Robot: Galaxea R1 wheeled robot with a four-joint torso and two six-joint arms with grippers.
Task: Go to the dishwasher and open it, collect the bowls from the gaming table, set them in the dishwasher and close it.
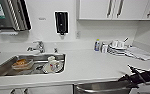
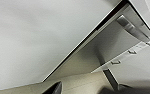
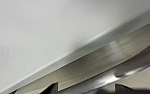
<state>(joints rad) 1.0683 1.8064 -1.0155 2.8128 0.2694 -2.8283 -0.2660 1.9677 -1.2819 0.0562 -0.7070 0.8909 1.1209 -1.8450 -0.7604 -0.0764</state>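
One dishwasher (image 1: 101, 88) sits under the white tabletop (image 1: 91, 65) at about 5 o'clock in the head view, its single bar handle (image 3: 111, 76) running horizontally along the counter edge. The right gripper (image 1: 131, 77) hangs at that handle from 4 o'clock; in the right wrist view its fingers (image 3: 53, 88) straddle the bar, though whether they are clenched cannot be told. At 8 o'clock lies one sink (image 1: 6, 66) holding a mug (image 1: 52, 65) and a container (image 1: 22, 63), with a faucet (image 1: 38, 46) behind; dishes (image 1: 117, 47) stand at 3 o'clock.

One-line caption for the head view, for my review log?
Right gripper reaches the dishwasher handle below a white counter beside a sink holding dishes.
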